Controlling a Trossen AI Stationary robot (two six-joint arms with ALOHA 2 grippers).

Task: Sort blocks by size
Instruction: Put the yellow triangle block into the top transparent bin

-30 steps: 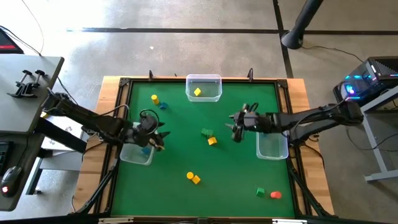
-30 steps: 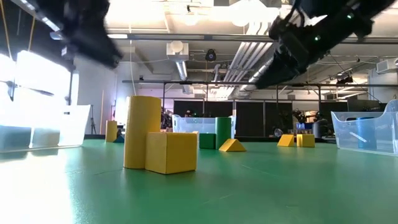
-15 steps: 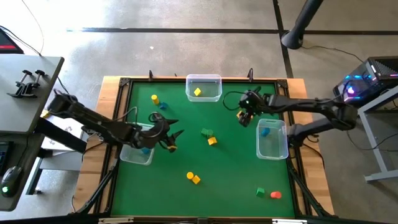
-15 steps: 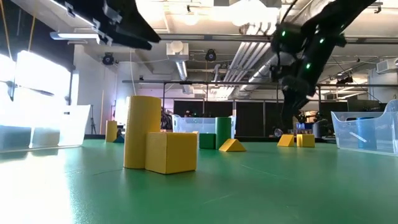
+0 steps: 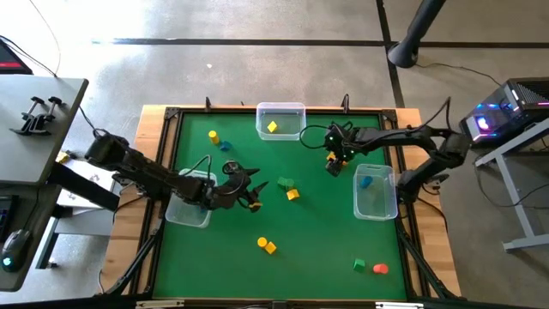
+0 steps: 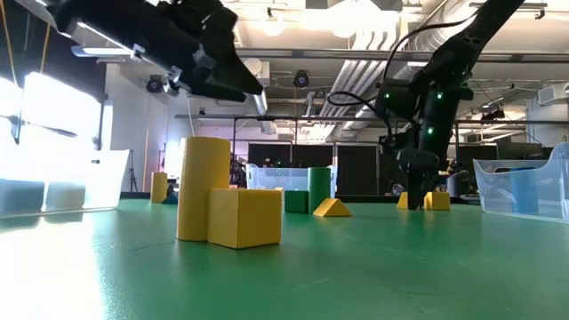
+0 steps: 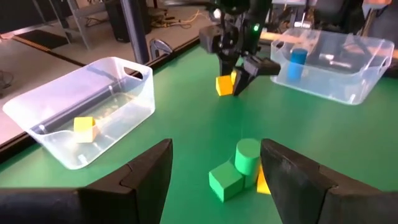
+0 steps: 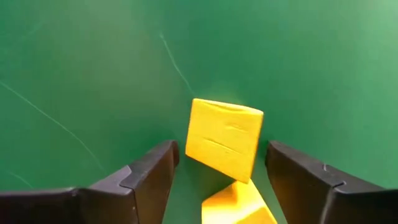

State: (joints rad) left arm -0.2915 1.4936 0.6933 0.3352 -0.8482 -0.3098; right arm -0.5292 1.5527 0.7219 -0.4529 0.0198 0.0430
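The right gripper [image 5: 331, 163] is positioned low over the green mat [image 5: 317, 232], between the far bin [image 5: 280, 121] and the right bin [image 5: 375, 190]. Its fingers [image 8: 140, 180] are spread apart, released, straddling two small yellow blocks [image 8: 225, 138] that lie on the mat and are not clamped.

The left gripper [image 5: 253, 190] is extended above the mat, left of the green block pair [image 7: 236, 169] near the centre; its fingers [image 7: 146, 171] are parted and nothing is held.

One yellow block [image 5: 272, 127] is seen in the far bin. A blue block [image 5: 366, 182] is seen in the right bin. Further blocks [image 5: 266, 246] remain scattered across the mat.
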